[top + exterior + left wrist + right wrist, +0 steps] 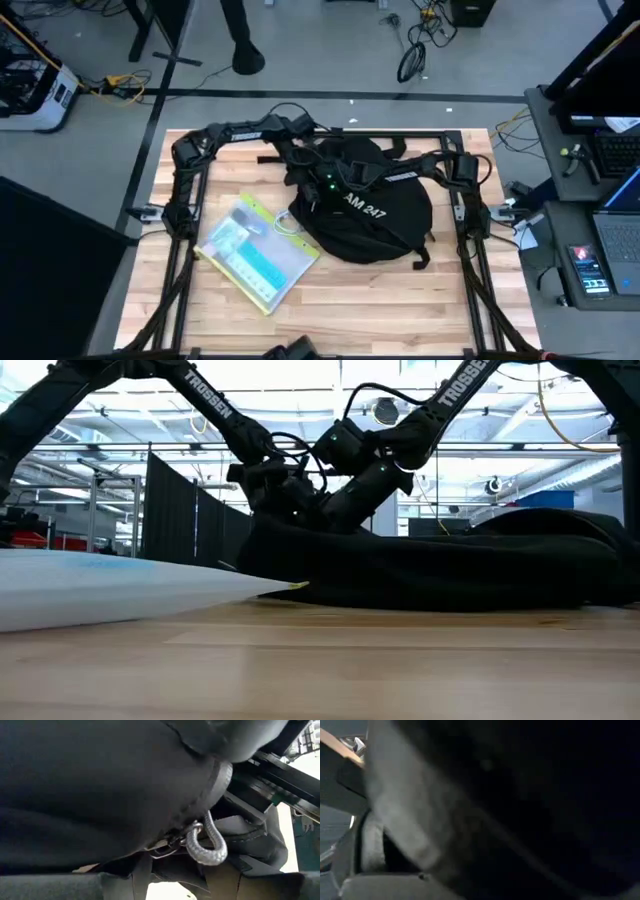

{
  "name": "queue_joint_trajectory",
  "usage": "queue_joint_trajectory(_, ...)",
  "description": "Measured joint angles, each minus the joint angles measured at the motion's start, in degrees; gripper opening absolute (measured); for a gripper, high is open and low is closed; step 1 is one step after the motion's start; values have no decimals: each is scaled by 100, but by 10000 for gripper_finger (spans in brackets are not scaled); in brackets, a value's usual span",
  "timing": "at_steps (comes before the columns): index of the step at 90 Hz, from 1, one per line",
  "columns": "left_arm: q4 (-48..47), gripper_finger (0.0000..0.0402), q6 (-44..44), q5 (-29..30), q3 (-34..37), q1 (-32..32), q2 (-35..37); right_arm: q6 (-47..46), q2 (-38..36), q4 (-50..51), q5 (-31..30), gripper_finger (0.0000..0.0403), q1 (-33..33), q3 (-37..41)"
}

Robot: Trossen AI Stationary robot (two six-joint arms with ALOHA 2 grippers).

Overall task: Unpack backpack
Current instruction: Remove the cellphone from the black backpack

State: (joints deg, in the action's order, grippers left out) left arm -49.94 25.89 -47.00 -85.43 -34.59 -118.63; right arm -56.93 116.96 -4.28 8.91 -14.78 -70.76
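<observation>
Black backpack (pixel 375 215) mid-table, clear zip pouch (pixel 257 252) already out at 8 o'clock; more perhaps inside. Both pincers buried at its top, grip unreadable.

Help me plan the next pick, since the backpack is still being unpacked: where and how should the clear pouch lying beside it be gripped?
Grip the clear pouch at its free corner farthest from the backpack, coming from above on the left arm's side. It lies flat on the table, so only an edge offers a thin lip; the corner beside the backpack is crowded.
</observation>
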Motion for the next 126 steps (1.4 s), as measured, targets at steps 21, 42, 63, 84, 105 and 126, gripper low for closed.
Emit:
queue_joint_trajectory(21,-149,143,161,244,-7,-239,-16,514,-401,720,-121,32,-5,0)
queue_joint_trajectory(42,-126,143,165,383,-22,-520,-46,1160,-1153,2042,-56,22,-70,-11)
queue_joint_trajectory(63,-102,143,164,398,-28,-578,-45,1366,-2012,3044,40,21,-66,-11)
queue_joint_trajectory(84,-74,143,161,456,-28,-579,-46,1405,-2672,3528,262,20,-42,-11)
queue_joint_trajectory(105,-104,143,5,451,-27,-579,-38,1996,-2654,3686,1583,20,-110,-17)
queue_joint_trajectory(126,-436,143,-5,1023,-23,-558,243,2754,-2641,4598,2492,20,-526,-20)
